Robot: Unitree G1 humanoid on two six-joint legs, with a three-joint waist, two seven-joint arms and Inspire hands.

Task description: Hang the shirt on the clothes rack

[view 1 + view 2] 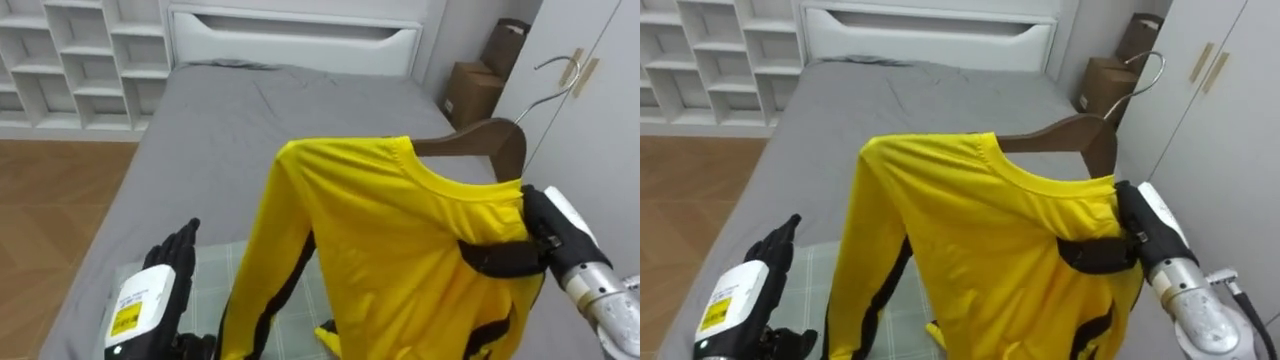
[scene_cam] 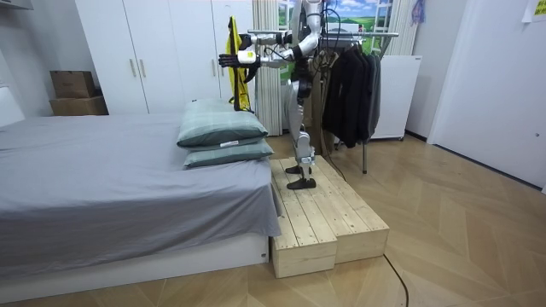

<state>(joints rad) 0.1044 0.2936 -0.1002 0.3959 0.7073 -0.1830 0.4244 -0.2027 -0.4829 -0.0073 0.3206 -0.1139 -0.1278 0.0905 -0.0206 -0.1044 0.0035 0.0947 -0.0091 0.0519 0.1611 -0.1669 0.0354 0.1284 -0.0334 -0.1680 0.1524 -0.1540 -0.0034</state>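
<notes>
Left eye view: the right hand [image 1: 548, 232], coming in from 3 o'clock, is curling its fingers round the shoulder of the yellow shirt [image 1: 390, 250], which is draping a wooden hanger [image 1: 485, 140] above the grey bed [image 1: 200, 130]. The left hand [image 1: 160, 295], at 7 o'clock, is holding its fingers straight and close together.

Room view: the robot is standing on a wooden platform [image 2: 328, 222] beside the bed, with a rack of dark clothes [image 2: 350, 94] behind it and both arms reaching forward.

Right eye view: the hanger's hook is pointing toward 1 o'clock.
</notes>
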